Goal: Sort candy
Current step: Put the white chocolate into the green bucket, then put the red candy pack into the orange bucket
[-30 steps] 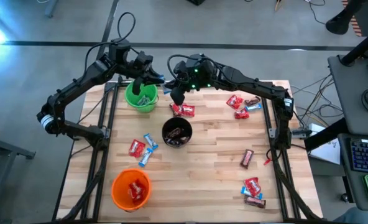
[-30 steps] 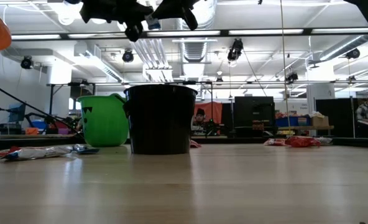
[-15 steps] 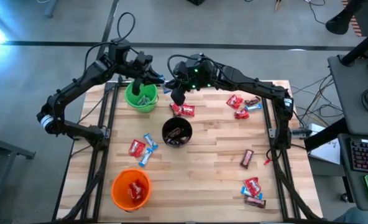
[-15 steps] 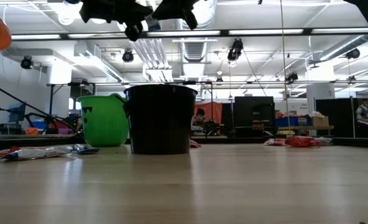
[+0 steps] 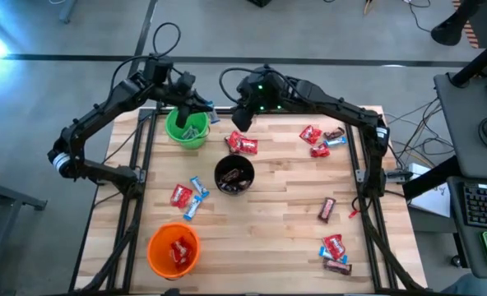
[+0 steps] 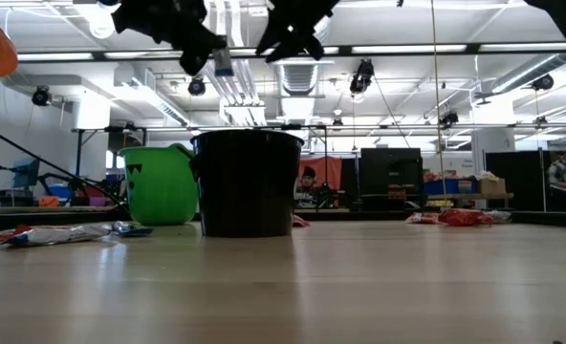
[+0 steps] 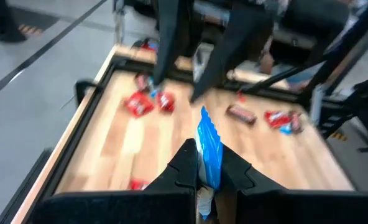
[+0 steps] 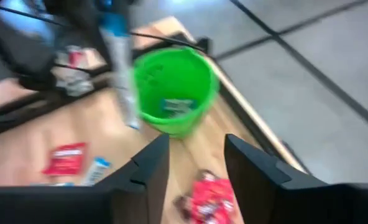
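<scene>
Blue-and-white candy (image 7: 209,149) pinched in left jaws (image 7: 204,177), near green cup (image 5: 187,127), likely for drop; right jaws (image 8: 193,162) parted, empty.

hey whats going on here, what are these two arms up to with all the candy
The robot is sorting wrapped candy into cups. The left gripper is shut on a blue candy bar, held up beside the green cup. The right gripper is open and empty, up in the air near the left one. The orange cup holds red candy and the black cup dark candy. Many pieces lie loose on the table.
</scene>
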